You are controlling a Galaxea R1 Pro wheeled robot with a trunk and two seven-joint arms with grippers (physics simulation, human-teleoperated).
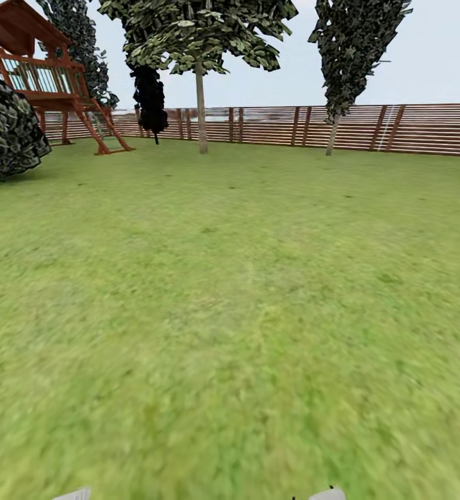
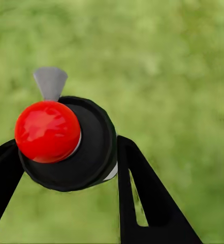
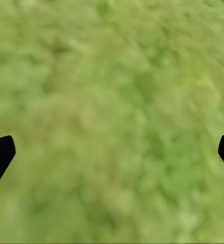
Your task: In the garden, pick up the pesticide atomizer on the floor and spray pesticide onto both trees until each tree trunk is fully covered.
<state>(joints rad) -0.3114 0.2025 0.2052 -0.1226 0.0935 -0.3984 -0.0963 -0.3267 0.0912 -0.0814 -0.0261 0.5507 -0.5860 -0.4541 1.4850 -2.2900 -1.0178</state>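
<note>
A: What is the left gripper (image 2: 66, 168) doing?
B: It holds the pesticide atomizer (image 2: 71, 145), one black finger (image 2: 152, 203) pressed to each side of the dark round body. The red top (image 2: 47, 131) faces the wrist camera and a grey nozzle (image 2: 50, 82) sticks out past it. Blurred grass lies beyond.

A: And the right gripper (image 3: 112, 152)?
B: Spread wide with nothing between the fingertips (image 3: 0, 155), which sit at opposite edges of the wrist picture, above grass.

A: How much room is there ahead?
B: The lawn (image 1: 244, 292) runs open from the robot all the way to the wooden fence (image 1: 341, 128), which bounds its far edge.

A: Where are the trees?
B: One pale-trunked tree (image 1: 201, 104) stands just before the fence, near its middle. Left of that tree are a dark narrow tree (image 1: 150, 97), a wooden play tower (image 1: 46, 76) and a rounded bush (image 1: 7, 132) at the lawn's left edge. Right of it, another tree (image 1: 351, 48) stands against the fence.
</note>
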